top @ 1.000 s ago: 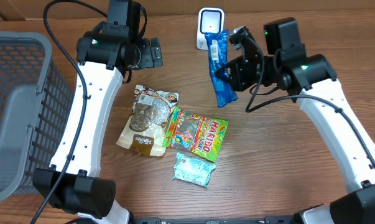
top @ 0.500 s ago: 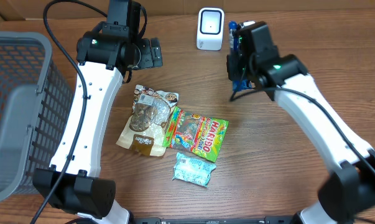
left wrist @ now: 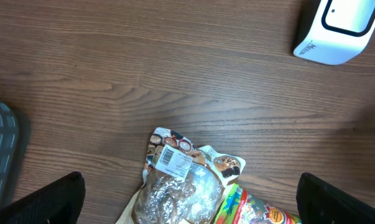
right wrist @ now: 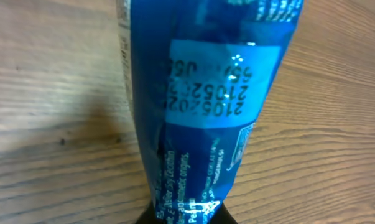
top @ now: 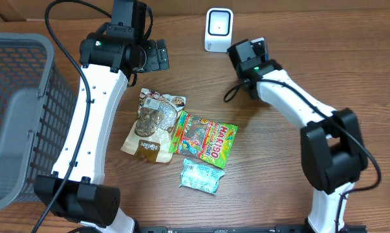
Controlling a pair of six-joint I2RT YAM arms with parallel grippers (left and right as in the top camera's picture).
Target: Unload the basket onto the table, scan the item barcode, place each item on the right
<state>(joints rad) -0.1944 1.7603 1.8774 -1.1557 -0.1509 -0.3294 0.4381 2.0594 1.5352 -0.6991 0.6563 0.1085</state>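
Having swung down and to the right, my right gripper (right wrist: 181, 214) is clamping the blue packet (right wrist: 199, 106) by its end near the scanner (top: 218, 29), keeping the print free for reading, while my left gripper (left wrist: 187, 202) is idling spread wide

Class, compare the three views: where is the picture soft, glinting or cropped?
Right wrist: the blue packet fills the frame, print soft, tiny glints on its date panel. Left wrist: table grain sharp, scanner cropped at the corner. Overhead: even light, no harsh glare.

Packet (right wrist: 199, 118) is blue, scanner (top: 218, 29) white, basket (top: 49, 123) grey mesh
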